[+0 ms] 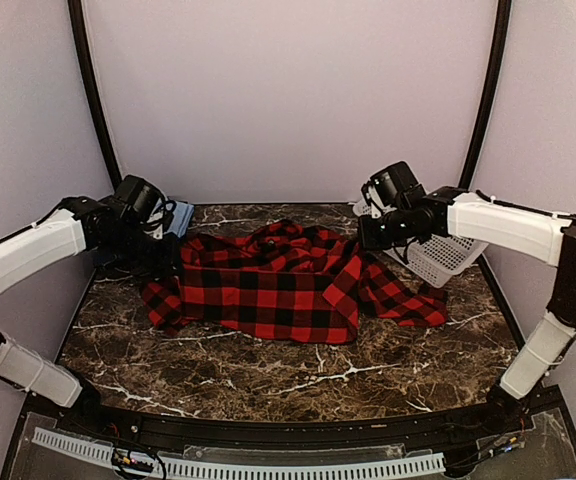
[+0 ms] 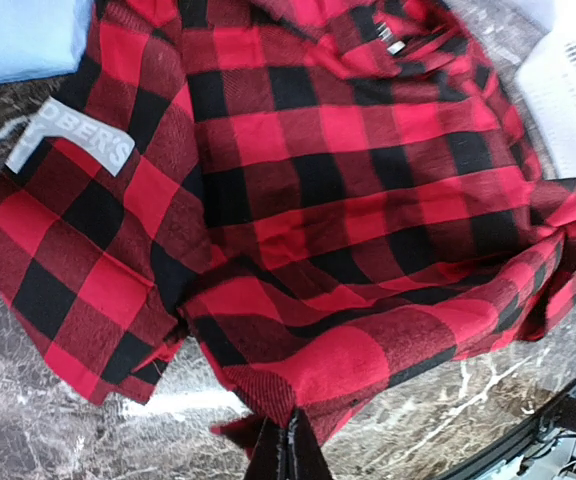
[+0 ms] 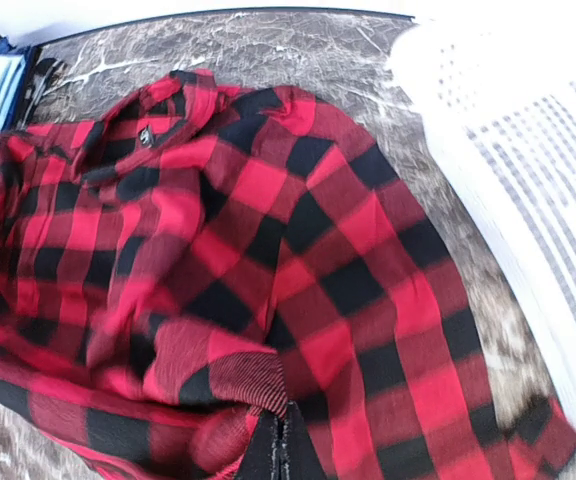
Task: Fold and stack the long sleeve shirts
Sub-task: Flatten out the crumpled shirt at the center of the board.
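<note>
Where the dark marble table (image 1: 268,385) fills the cell floor, the red-and-black flannel shirt (image 1: 268,285) lies rumpled across its middle and far half, collar toward the back wall. One sleeve trails to the right front. Its body stretches from one arm to the other.

At the far right, a white mesh basket (image 1: 443,255) stands just beside the shirt's right edge, under the right arm. At the far left, a light blue shirt (image 2: 13,35) lies flat against the flannel's upper corner, partly hidden by the left arm in the overhead view.

Left gripper (image 2: 283,440): fingers pressed together, with a gathered fold of the flannel's left hem caught at the tips. The rest of the shirt spreads away from it toward the basket.

Right gripper (image 3: 280,435): fingers likewise pressed together, nipping the flannel's right side, and the cloth fans out from the tips toward the collar.

A grey printed label (image 2: 73,135) rests on the flannel near the blue shirt.
</note>
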Controlling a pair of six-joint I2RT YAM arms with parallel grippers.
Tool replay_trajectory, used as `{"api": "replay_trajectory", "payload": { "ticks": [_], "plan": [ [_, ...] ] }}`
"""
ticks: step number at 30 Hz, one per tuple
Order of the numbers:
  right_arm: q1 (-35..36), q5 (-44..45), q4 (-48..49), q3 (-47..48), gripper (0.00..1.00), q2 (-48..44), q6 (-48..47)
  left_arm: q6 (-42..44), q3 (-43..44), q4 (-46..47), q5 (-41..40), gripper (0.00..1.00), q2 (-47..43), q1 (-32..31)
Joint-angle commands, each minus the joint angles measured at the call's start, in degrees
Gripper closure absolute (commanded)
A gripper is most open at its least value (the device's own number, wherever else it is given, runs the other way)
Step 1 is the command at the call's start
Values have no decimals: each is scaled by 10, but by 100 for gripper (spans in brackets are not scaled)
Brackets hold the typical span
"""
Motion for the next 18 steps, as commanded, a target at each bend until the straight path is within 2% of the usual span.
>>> {"api": "replay_trajectory", "payload": {
  "ticks": [1, 4, 7, 9, 11, 13, 14, 15, 16, 18],
  "plan": [
    [-35, -23, 43, 68, 100, 107, -40, 53, 19, 43, 24, 100, 87, 42],
    [-54, -11, 53, 119, 100, 186, -49, 56, 27, 88, 49, 100, 161, 79],
    [-62, -20, 37, 168, 98, 237, -58, 53, 38, 119, 71, 100, 208, 84],
    [-60, -31, 29, 180, 80, 244, -60, 47, 33, 138, 84, 100, 225, 85],
    [-53, -33, 36, 151, 58, 223, -61, 44, 26, 148, 91, 100, 231, 85],
    [-41, -22, 40, 112, 43, 188, -60, 41, 14, 155, 92, 98, 231, 85],
    [-34, -14, 40, 87, 39, 169, -56, 39, 7, 156, 91, 96, 228, 85],
    [-25, -5, 41, 61, 37, 146, -50, 37, 4, 158, 91, 86, 225, 85],
    [-15, 5, 44, 34, 35, 123, -42, 34, -2, 158, 86, 81, 220, 85],
    [12, 25, 47, -21, 34, 75, -20, 28, -11, 151, 72, 61, 204, 85]
  ]
}}
